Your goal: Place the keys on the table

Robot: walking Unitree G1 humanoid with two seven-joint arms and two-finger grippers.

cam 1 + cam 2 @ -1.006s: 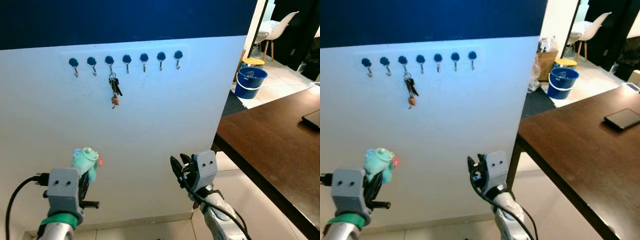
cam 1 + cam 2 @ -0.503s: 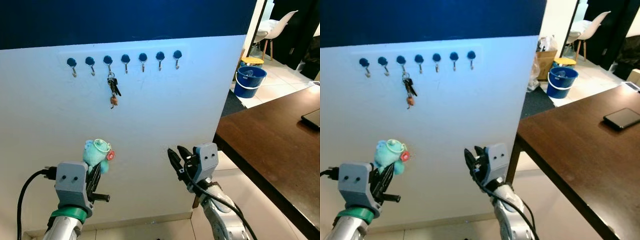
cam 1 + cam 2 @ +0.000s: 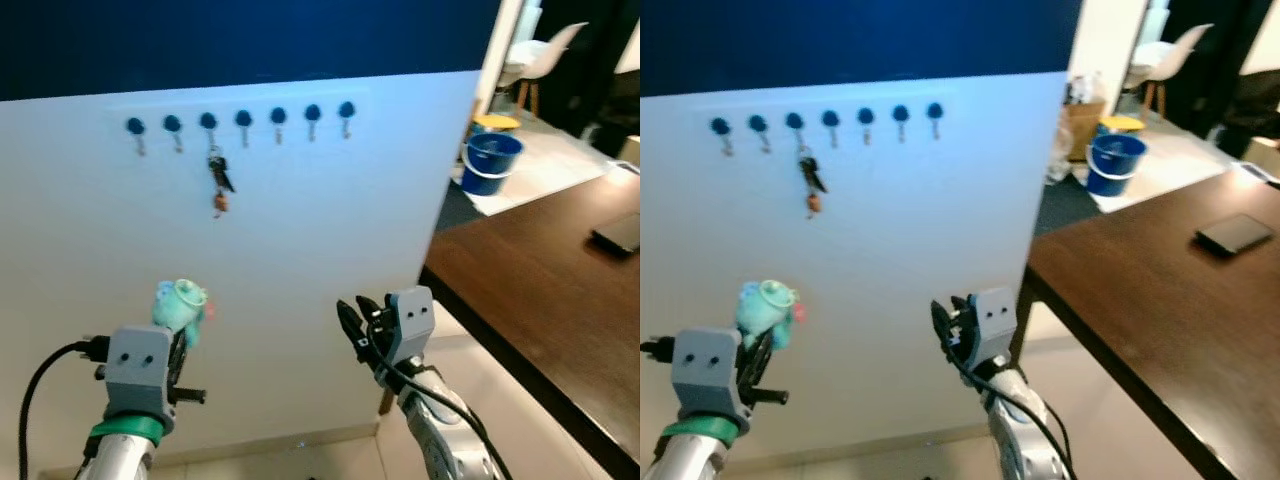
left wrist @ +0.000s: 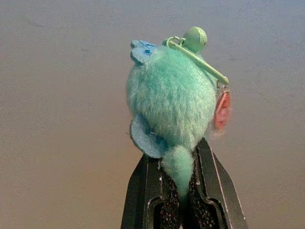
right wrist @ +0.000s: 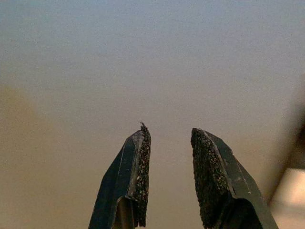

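My left gripper (image 3: 176, 340) is shut on a teal plush keychain (image 3: 179, 304), holding it upright in front of the white wall. In the left wrist view the plush keychain (image 4: 171, 100) stands up from between the fingers (image 4: 212, 181), with a green ring and a small red tag at its top. My right gripper (image 3: 354, 322) is open with nothing in it, raised at the centre just left of the table corner; its pads (image 5: 143, 176) stand apart. The dark brown table (image 3: 540, 290) fills the right side.
A bunch of keys (image 3: 217, 182) hangs from the third hook in a row of blue hooks (image 3: 243, 119) on the wall. A black phone (image 3: 1233, 233) lies on the table. A blue bucket (image 3: 494, 160) and a white chair (image 3: 530, 60) stand beyond the wall's end.
My left gripper has risen a little with the plush keychain. The whole view has swung slightly to the right and is blurred. The right gripper has hardly moved.
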